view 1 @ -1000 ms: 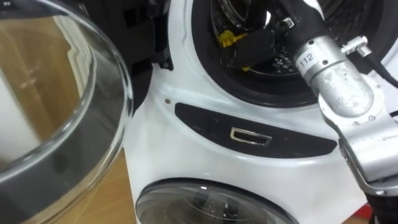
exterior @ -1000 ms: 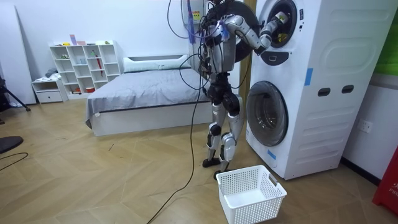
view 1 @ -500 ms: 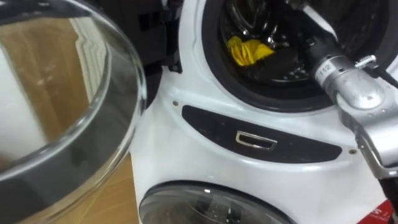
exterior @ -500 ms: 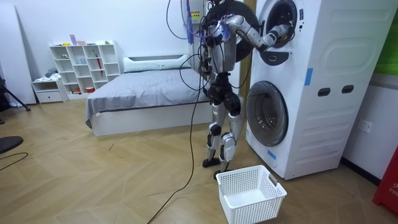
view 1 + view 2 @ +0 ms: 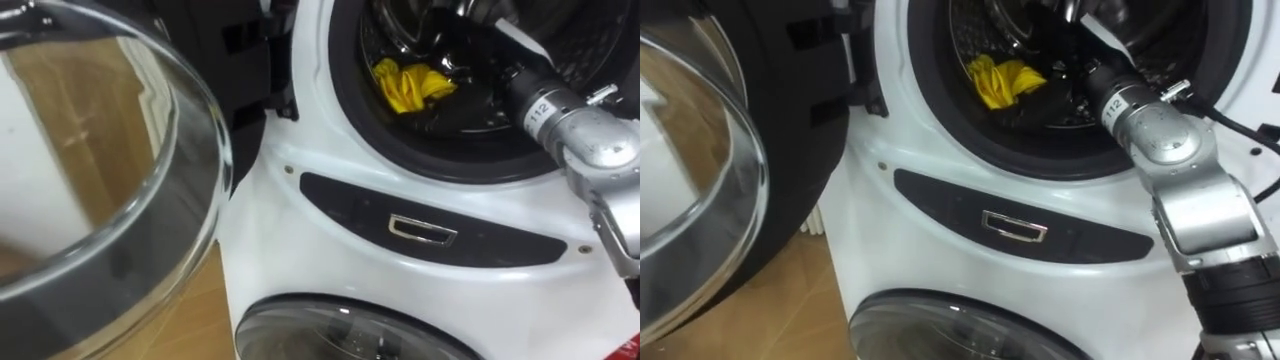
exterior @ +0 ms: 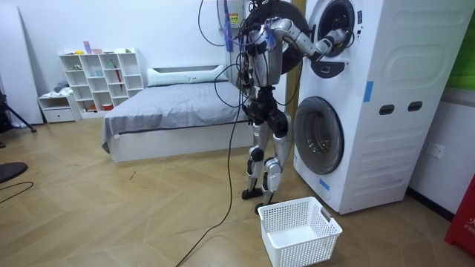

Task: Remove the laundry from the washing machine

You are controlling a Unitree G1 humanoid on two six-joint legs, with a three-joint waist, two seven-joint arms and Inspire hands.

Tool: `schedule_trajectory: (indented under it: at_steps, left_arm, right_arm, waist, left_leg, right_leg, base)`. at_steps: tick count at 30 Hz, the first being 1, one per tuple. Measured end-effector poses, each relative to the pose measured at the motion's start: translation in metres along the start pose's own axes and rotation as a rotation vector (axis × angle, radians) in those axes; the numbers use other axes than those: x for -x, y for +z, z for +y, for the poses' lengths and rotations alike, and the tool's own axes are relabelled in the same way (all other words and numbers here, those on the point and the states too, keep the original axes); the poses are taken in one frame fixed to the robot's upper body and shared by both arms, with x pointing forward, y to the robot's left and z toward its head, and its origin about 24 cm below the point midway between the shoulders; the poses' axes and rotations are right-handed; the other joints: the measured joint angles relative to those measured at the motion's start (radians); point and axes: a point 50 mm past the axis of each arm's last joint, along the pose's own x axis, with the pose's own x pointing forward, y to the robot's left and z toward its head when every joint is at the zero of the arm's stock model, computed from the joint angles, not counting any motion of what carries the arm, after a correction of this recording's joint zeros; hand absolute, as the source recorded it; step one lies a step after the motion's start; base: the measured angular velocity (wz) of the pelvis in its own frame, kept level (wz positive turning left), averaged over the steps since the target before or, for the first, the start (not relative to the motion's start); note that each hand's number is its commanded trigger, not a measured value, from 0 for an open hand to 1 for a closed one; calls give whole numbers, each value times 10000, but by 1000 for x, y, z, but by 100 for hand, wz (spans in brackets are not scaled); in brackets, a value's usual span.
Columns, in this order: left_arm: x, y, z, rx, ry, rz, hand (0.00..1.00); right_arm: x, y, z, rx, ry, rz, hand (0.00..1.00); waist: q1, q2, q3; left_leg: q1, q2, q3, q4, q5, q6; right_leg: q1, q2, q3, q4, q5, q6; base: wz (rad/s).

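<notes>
Deeper than before into the white stacked washing machine (image 5: 300, 230) reaches the right hand (image 6: 338, 35), beside the round glass door (image 5: 120, 200) swung open at left. The hand's grip cannot be told; it is apparently hidden far inside. A crumpled yellow cloth (image 5: 410, 85) now lies uncovered at the near left of the dark drum (image 5: 450, 125).

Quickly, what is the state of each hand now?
Left hand: cannot be told.
Right hand: reaching into the upper drum, cannot be told.

Yellow cloth (image 5: 412, 84), white washing machine (image 5: 300, 255), black panel (image 5: 345, 197), white lattice basket (image 6: 304, 252), grey bed (image 6: 171, 111).
</notes>
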Motion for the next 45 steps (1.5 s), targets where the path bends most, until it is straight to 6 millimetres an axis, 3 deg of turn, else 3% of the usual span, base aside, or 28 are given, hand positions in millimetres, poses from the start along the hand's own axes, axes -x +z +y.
schedule_trajectory:
  at_steps: [7,10,16,20,22,23,24,29,35,45]
  left_arm:
    - [-2,-9,3,149,-92,367,0]
    - [-2,-12,3,192,-100,510,0]
    - [-2,-7,7,486,-207,369,0]
    - [-2,-6,8,549,-281,428,0]
    - [-3,-1,7,825,-422,459,0]
    - [-3,1,7,896,-457,438,0]
    - [-3,2,7,929,-473,402,0]
    - [-3,10,9,994,-442,214,0]
    - [-3,17,9,1244,-493,46,0]
    - [-3,21,9,1304,-517,-23,0]
  right_arm:
    - [-1,-6,1,82,293,238,0]
    - [-4,-1,-3,547,313,275,0]
    - [-12,11,-14,1565,384,467,0]
    - [-15,0,-14,1394,844,1087,0]
    - [-17,-6,-17,1201,1009,1463,26]
    - [-18,-6,-18,1164,1036,1502,74]
    - [-17,-8,-19,1105,1118,1595,100]
    - [-15,-12,-24,898,1131,1778,100]
    - [-15,-11,-22,1137,1353,1829,100]
    - [-15,-8,-24,1457,1170,1846,100]
  waist:
    - [-18,-208,46]
    - [2,-184,78]
    - [46,-244,43]
    - [35,-321,58]
    - [8,-370,125]
    - [16,-366,131]
    - [33,-358,136]
    - [93,-321,147]
    - [87,-196,81]
    - [305,-108,115]
  left_leg:
    - [-42,-1,-51,31,-10,11]
    - [-140,-7,-38,212,-48,31]
    - [-244,-6,-53,253,-49,33]
    - [-117,-12,-145,203,-49,33]
    - [-126,-39,-240,282,-63,30]
    - [-145,-38,-242,304,-88,34]
    - [-142,-39,-239,345,-112,37]
    - [-139,-67,-246,395,-120,47]
    - [-88,-56,-241,371,-135,78]
    - [53,-6,-58,298,-143,97]
  right_leg:
    - [-10,8,14,-32,-3,8]
    - [-53,6,-46,-40,-14,20]
    - [-151,-1,-81,-2,-16,21]
    - [27,-3,-158,-36,-20,24]
    - [94,-13,-196,-51,-20,24]
    - [99,-7,-195,-55,-20,24]
    - [133,1,-186,-68,-20,24]
    - [143,3,-174,-147,-17,44]
    - [157,33,-167,-119,36,81]
    - [166,20,51,-18,44,78]
  base:
    - [0]
    - [2]
    - [0]
    - [7]
    - [13]
    - [3]
    - [0]
    - [0]
    - [-2]
    - [-6]
